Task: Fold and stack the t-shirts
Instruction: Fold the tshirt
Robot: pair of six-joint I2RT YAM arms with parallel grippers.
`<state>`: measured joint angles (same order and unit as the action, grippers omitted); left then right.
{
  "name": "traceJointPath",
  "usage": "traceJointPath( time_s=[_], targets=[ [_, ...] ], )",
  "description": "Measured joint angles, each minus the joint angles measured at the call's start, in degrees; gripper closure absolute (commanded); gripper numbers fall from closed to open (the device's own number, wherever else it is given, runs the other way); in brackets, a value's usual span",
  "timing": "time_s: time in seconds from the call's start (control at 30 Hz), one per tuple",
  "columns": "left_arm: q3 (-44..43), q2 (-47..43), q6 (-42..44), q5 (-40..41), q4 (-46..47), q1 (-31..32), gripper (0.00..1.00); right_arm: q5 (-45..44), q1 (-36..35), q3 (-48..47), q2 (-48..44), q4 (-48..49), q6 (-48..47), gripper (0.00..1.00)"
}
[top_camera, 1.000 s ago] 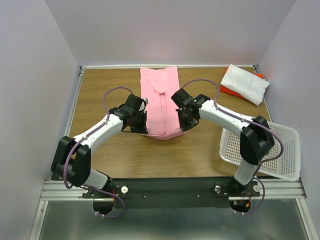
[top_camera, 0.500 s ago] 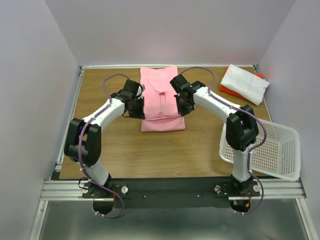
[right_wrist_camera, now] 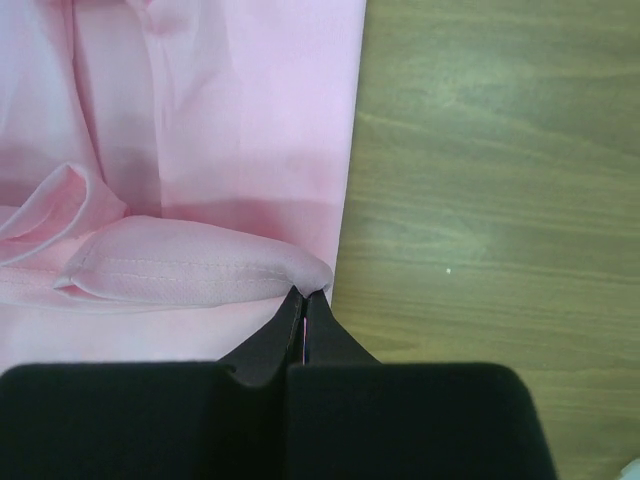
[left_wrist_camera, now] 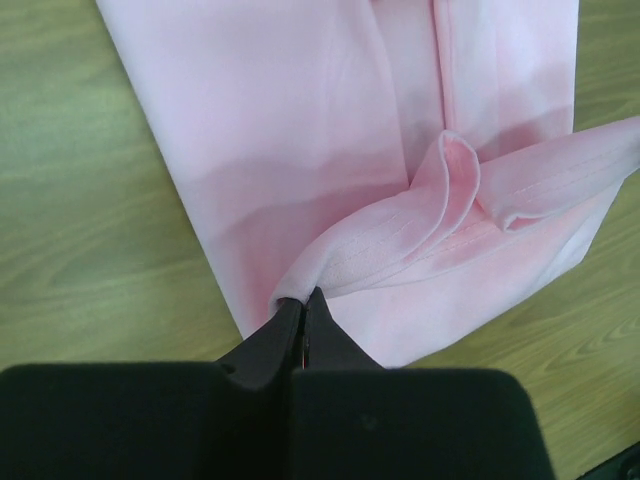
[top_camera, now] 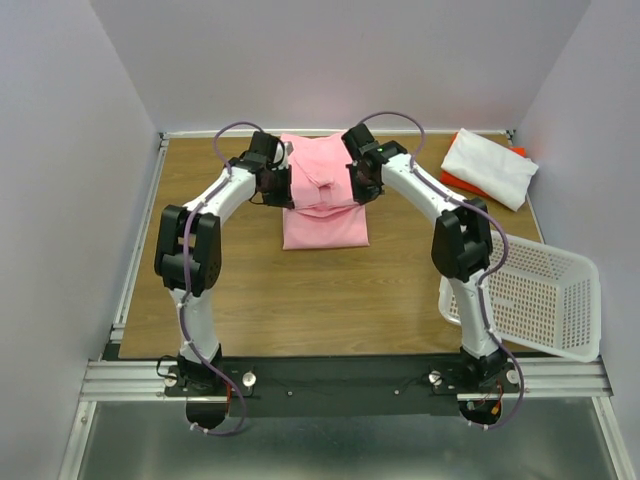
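The light pink t-shirt [top_camera: 325, 228] lies on the middle of the wooden table [top_camera: 250, 290], in its far half and reaching the back edge. It is folded into a long narrow strip running front to back. One layer of it is doubled over and lifted off the cloth beneath, sagging between two raised corners.

The left gripper [left_wrist_camera: 303, 302] has its jaws pressed fully together on the left corner of that lifted layer, and a fold of pink cloth comes out from between the tips. The right gripper [right_wrist_camera: 304, 298] is pinched just as tight on the right corner, where a stitched hem curls over at its tips. The two arms reach in from either side of the strip.

Toward the far right corner a folded white t-shirt [top_camera: 490, 165] lies on top of an orange-red t-shirt [top_camera: 449, 182], of which only the edges show. A white perforated plastic basket [top_camera: 545, 300] sits tilted at the right edge, nearer the front, partly overhanging it.
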<state>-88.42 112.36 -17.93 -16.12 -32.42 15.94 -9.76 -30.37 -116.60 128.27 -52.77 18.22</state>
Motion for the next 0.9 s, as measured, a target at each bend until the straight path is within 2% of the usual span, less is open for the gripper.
traceJointPath(
  time_s=[0.23,0.63,0.67,0.7,0.73,0.77,0.8,0.83,0.9],
  targets=[
    [-6.0,4.7,0.2,-0.8,-0.3,-1.9,1.0,0.2,1.9,-8.7,6.3,-0.5,-2.1,1.0],
    [-10.3,10.6,-0.6,-3.0,0.1,-4.4,1.0,2.4,4.0,-16.6,12.9,-0.7,-4.3,1.0],
    [-10.3,11.0,-0.7,-3.1,0.3,-4.5,0.97,3.3,4.3,-17.7,13.7,-0.8,-4.3,0.99],
    [-10.4,11.4,-0.8,-3.1,0.4,-4.6,0.89,3.6,4.5,-18.4,14.2,-0.7,-4.3,0.97],
    [-10.4,11.8,-1.1,-3.1,0.7,-4.6,0.67,4.4,4.9,-19.3,15.0,-0.7,-4.3,0.86],
    [-10.4,12.1,-1.5,-3.2,1.0,-4.7,0.61,5.0,5.3,-20.2,15.7,-0.6,-4.3,0.78],
    [-10.4,12.3,-1.9,-3.3,1.4,-4.9,0.55,5.4,5.4,-20.5,15.9,-0.5,-4.3,0.54],
    [-10.4,12.3,-2.2,-3.3,1.5,-5.0,0.52,6.1,5.9,-21.3,16.5,-0.4,-4.5,0.43],
    [-10.6,12.4,-2.7,-3.4,2.3,-5.4,0.46,6.9,6.2,-22.1,16.9,-0.3,-4.3,0.32]
  ],
)
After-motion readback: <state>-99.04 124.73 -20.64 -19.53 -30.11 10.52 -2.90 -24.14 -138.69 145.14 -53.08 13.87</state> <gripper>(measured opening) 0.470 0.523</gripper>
